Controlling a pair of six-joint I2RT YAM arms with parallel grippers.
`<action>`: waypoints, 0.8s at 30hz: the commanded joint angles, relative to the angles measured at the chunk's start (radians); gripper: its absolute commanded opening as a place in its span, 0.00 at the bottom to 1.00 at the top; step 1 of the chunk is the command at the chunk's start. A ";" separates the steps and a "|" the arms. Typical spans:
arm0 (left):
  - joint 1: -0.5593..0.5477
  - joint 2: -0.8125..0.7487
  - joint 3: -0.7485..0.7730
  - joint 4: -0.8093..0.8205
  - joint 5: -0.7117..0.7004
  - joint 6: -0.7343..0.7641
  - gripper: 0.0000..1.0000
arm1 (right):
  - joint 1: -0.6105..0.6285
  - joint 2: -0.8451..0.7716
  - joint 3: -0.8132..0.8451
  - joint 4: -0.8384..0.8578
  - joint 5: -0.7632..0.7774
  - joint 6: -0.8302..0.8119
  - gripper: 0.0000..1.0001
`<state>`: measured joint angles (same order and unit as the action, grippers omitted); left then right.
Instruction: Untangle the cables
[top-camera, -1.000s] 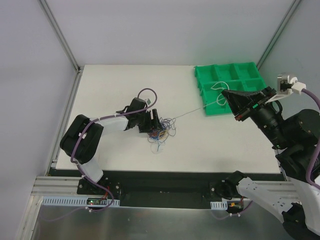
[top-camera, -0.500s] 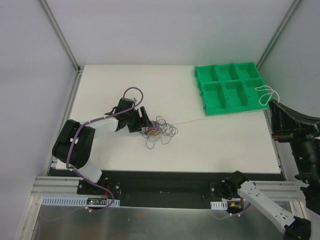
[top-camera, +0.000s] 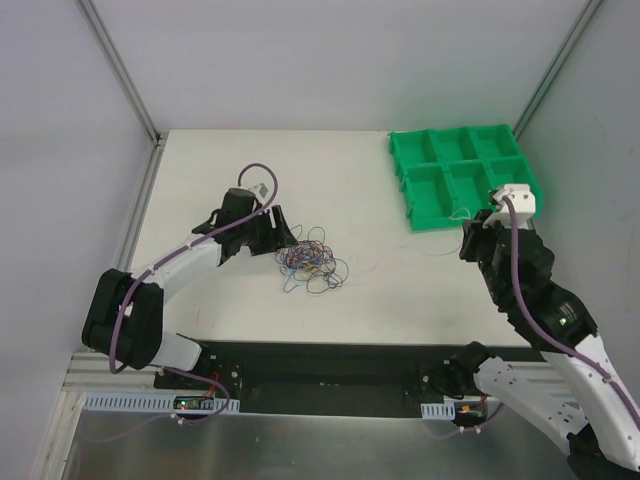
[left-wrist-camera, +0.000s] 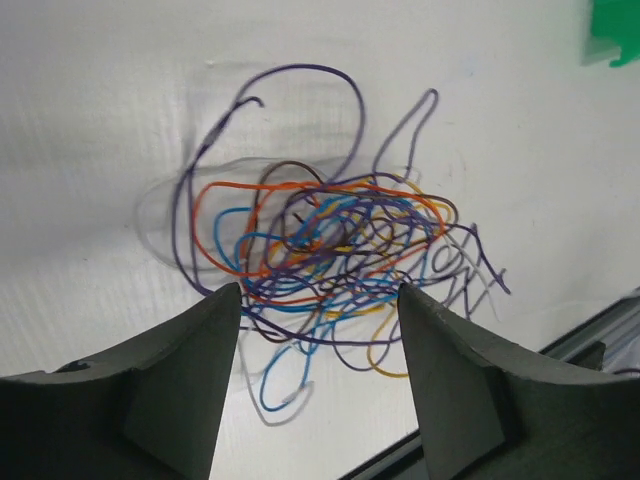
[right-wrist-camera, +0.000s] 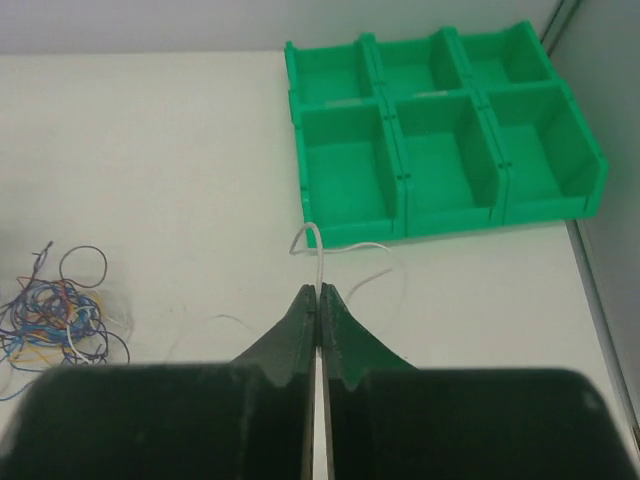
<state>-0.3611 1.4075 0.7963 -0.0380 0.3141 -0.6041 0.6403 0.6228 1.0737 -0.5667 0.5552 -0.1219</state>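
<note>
A tangle of thin cables (top-camera: 312, 262) in purple, blue, orange and yellow lies mid-table; it fills the left wrist view (left-wrist-camera: 330, 250) and shows at the left edge of the right wrist view (right-wrist-camera: 55, 320). My left gripper (top-camera: 283, 232) is open and empty just left of the tangle, its fingers (left-wrist-camera: 185, 375) standing either side of the tangle's near edge. My right gripper (right-wrist-camera: 318, 292) is shut on a white cable (right-wrist-camera: 345, 252), which loops over the table in front of the green tray. In the top view the right gripper (top-camera: 468, 243) sits below the tray's front edge.
A green tray (top-camera: 460, 175) with six compartments stands at the back right, also in the right wrist view (right-wrist-camera: 440, 130). The table's right edge (right-wrist-camera: 600, 310) runs close to it. The table's front edge (left-wrist-camera: 560, 340) lies just beyond the tangle.
My right gripper swung from far right back over the table near the tray's front, still holding the white cable. My left gripper backed off to the left, away from the tangle.
</note>
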 joint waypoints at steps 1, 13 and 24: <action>-0.112 -0.038 0.108 -0.068 0.023 0.162 0.69 | 0.001 -0.034 -0.049 0.016 0.039 0.082 0.03; -0.253 -0.022 0.207 -0.169 -0.168 0.193 0.70 | -0.005 0.107 -0.439 0.148 -0.265 0.377 0.73; -0.246 0.019 0.172 -0.166 -0.205 0.133 0.68 | -0.002 0.685 -0.255 0.562 -0.906 0.099 0.74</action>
<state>-0.6136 1.4136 0.9867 -0.2001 0.1242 -0.4385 0.6365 1.1725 0.7544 -0.2375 -0.0689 0.0643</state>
